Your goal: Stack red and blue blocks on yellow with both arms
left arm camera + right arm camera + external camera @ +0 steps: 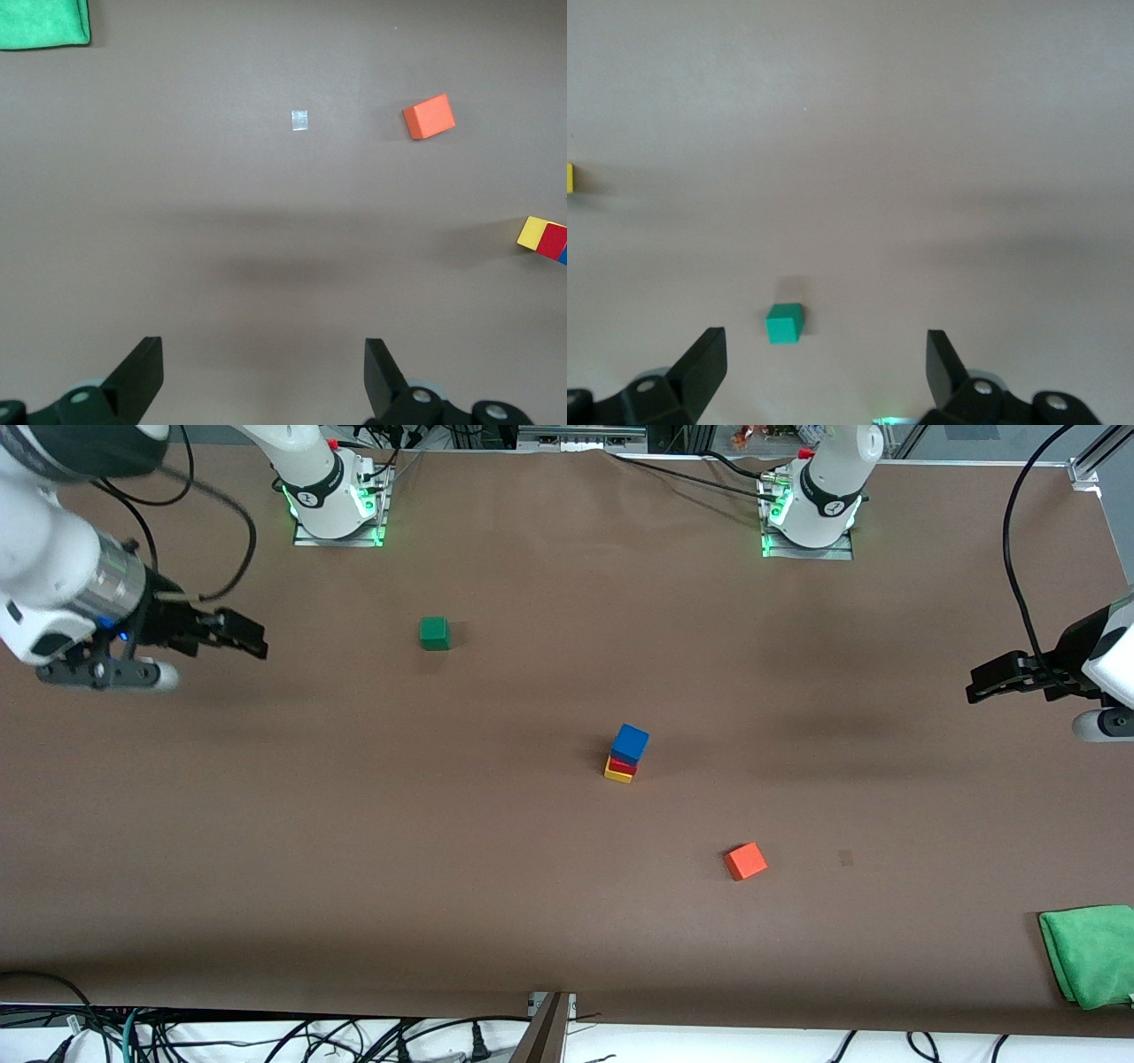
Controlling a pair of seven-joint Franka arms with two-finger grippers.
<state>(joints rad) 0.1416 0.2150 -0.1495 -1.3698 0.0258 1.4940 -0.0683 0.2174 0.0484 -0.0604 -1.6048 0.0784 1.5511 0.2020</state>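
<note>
While the left arm waits and the right arm moves, left gripper (264, 381) and right gripper (826, 372) hang wide, empty, over their table ends; blue block (630, 743) tops red block (623, 765) on yellow block (617, 774) mid-table.

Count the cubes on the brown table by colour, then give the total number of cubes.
Royal blue matte cube, top of the stack: 1
Deep red matte cube, middle of the stack: 1
Yellow matte cube, bottom of the stack: 1
Orange matte cube, alone on the table: 1
Dark green matte cube, alone on the table: 1
Total: 5 cubes
</note>
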